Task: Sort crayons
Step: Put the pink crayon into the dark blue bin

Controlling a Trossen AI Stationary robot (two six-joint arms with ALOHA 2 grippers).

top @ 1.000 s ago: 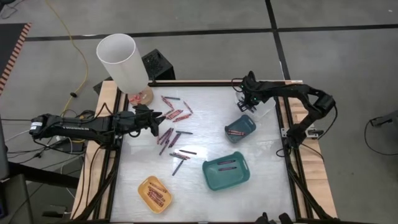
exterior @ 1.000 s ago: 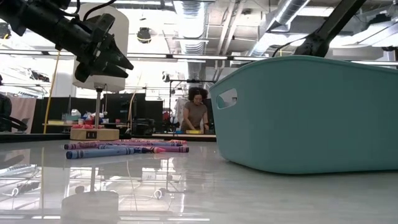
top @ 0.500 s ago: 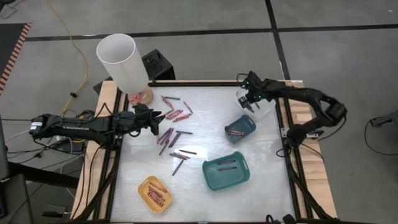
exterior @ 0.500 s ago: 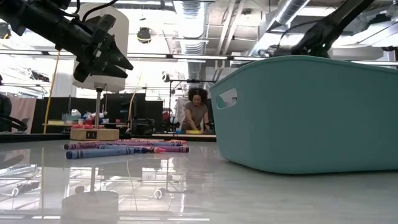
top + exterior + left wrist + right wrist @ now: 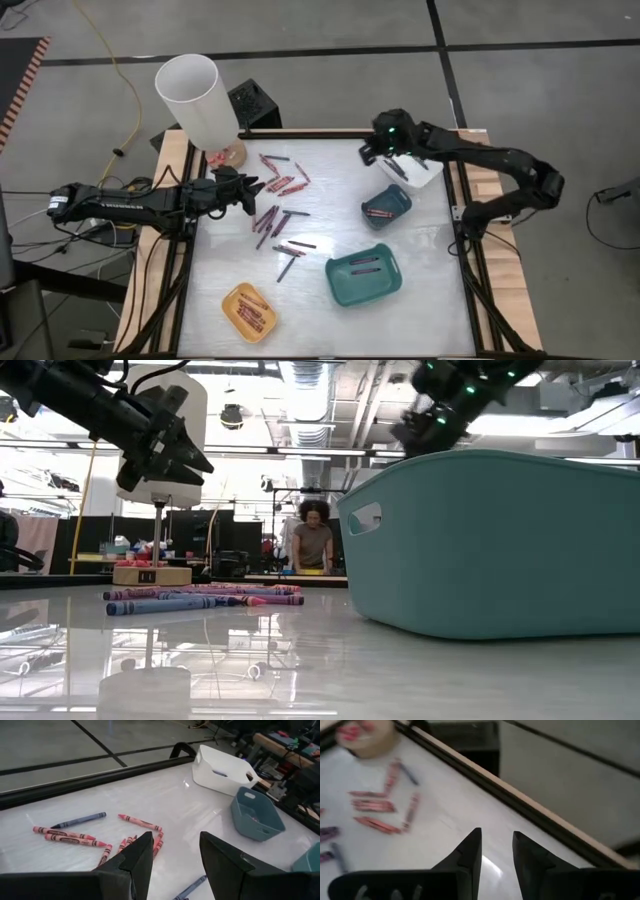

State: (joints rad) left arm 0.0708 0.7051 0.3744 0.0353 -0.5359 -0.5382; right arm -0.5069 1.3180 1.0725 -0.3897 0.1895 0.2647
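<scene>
Crayons [image 5: 280, 187] in red, pink, purple and dark blue lie loose on the white table, left of its middle. They also show in the low view [image 5: 200, 597] and the left wrist view [image 5: 141, 823]. My left gripper [image 5: 248, 190] is open and empty, hovering just left of the loose crayons [image 5: 175, 851]. My right gripper [image 5: 368, 153] is open and empty above the table's far part, left of the white tray [image 5: 415, 170]; its wrist view [image 5: 496, 845] shows crayons [image 5: 375, 806] farther off.
A small blue tray [image 5: 385, 205] and a larger teal tray [image 5: 363, 277] hold a few crayons; a yellow tray [image 5: 248, 310] with red ones sits near the front. A tall white cylinder [image 5: 195, 98] stands at the far left corner. A person [image 5: 315, 545] stands in the room beyond the table.
My right gripper has gone from above the white tray toward the table's left along the far edge and has turned about. The white tray now shows more, though the arm still covers its far part.
</scene>
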